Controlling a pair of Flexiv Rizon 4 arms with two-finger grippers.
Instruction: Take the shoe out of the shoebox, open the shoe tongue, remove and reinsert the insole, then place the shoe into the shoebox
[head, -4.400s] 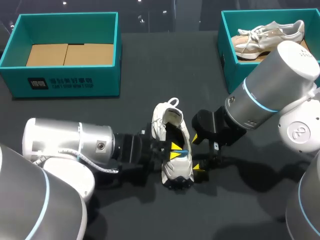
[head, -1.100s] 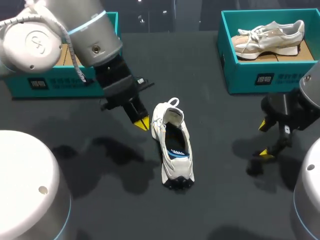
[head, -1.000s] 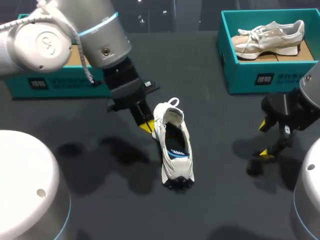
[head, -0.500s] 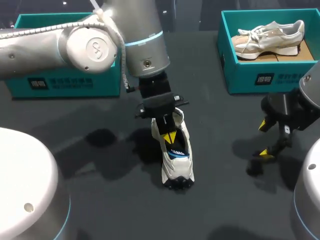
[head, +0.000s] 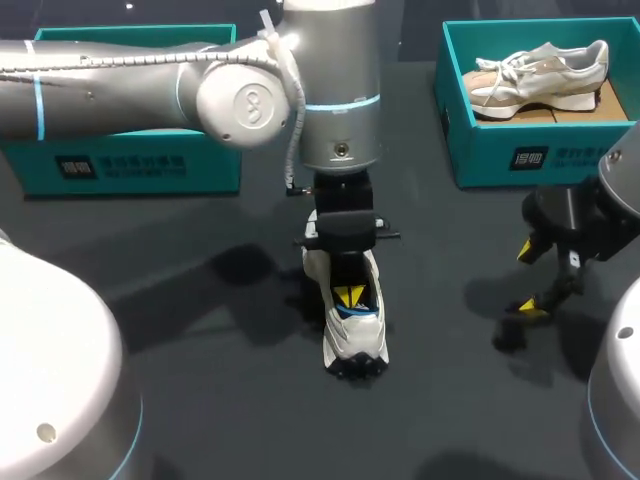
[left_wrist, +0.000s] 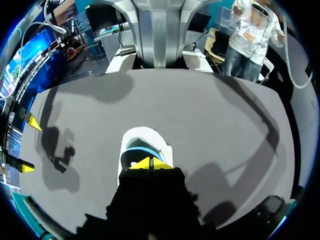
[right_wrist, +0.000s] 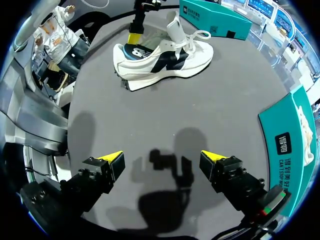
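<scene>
Swung across from the left, my left gripper (head: 348, 296) now sits tips-together in the white sneaker (head: 356, 345) mid-desk (head: 230, 400), lengthwise, heel toward me. My right gripper (head: 533, 280) is spread open, well apart.

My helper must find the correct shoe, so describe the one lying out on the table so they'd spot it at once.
On the dark table, look between the left shoebox and the right shoebox, both teal, nearer the robot. A white sneaker with black side markings lies there alone, the left pincer's yellow tips in its opening. The other shoe is beige and sits in the right shoebox.
</scene>
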